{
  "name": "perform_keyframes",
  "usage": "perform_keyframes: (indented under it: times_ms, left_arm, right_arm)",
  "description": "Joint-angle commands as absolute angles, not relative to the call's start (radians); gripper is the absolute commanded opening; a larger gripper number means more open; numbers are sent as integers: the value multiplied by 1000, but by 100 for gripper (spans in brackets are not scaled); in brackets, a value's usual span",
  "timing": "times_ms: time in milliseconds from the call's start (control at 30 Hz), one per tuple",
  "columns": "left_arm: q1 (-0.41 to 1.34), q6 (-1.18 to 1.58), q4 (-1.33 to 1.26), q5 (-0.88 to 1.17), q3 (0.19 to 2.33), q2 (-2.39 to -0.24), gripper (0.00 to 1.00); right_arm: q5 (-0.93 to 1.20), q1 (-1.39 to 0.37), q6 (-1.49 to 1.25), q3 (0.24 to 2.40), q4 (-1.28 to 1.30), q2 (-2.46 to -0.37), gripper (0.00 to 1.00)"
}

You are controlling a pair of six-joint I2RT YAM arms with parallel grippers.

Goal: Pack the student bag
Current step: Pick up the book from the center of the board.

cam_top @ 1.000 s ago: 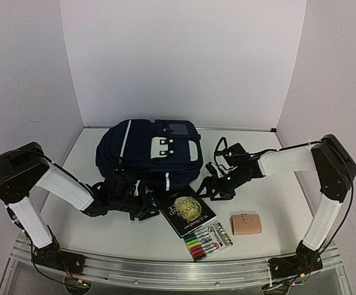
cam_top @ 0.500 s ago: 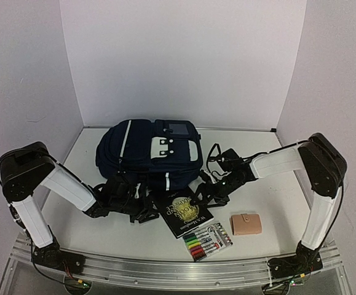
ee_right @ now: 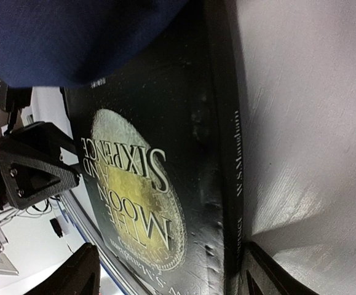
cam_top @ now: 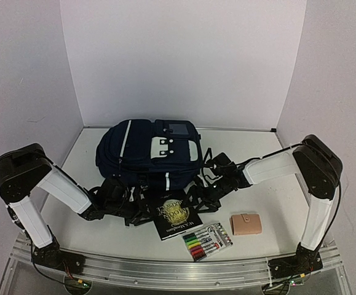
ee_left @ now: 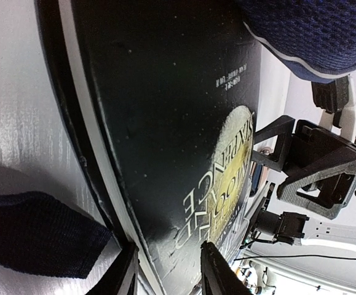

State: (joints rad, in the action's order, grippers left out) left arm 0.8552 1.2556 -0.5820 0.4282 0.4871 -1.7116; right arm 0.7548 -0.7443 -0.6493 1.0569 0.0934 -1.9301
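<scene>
The student bag (cam_top: 148,152), navy with white stripes and grey patches, lies at the back centre. In front of it lies a black book (cam_top: 175,215) with a gold disc on its cover. My left gripper (cam_top: 141,206) is at the book's left edge. In the left wrist view its jaws (ee_left: 165,273) are partly open astride that edge, one finger beside the book (ee_left: 165,123) and one over the cover. My right gripper (cam_top: 197,195) is at the book's far right corner. In the right wrist view it (ee_right: 171,276) stands open, straddling the spine of the book (ee_right: 165,141).
A pack of coloured markers (cam_top: 207,241) lies in front of the book, and a tan wallet (cam_top: 245,224) sits to its right. A dark bag strap (ee_left: 30,236) lies on the table beside my left fingers. White walls enclose the table on three sides.
The book has slid left and turned. The right gripper has moved left onto its far corner. Both grippers have narrowed, the left around the book's edge.
</scene>
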Motion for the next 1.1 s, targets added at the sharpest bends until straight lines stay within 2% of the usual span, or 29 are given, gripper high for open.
perform_keyframes:
  times_ms: [0, 167, 400, 1067]
  left_arm:
    - [873, 1235, -598, 522, 498, -1715, 34]
    - [877, 1225, -615, 587, 489, -1700, 32]
    - [877, 1174, -494, 616, 501, -1617, 32]
    - [897, 1141, -433, 599, 544, -1552, 32]
  right_arm:
    - [770, -845, -788, 1046, -194, -1952, 74]
    - [750, -908, -834, 1056, -214, -1919, 72]
    - [690, -945, -899, 1014, -213, -1776, 71]
    - [635, -1008, -943, 991, -230, -1643, 70]
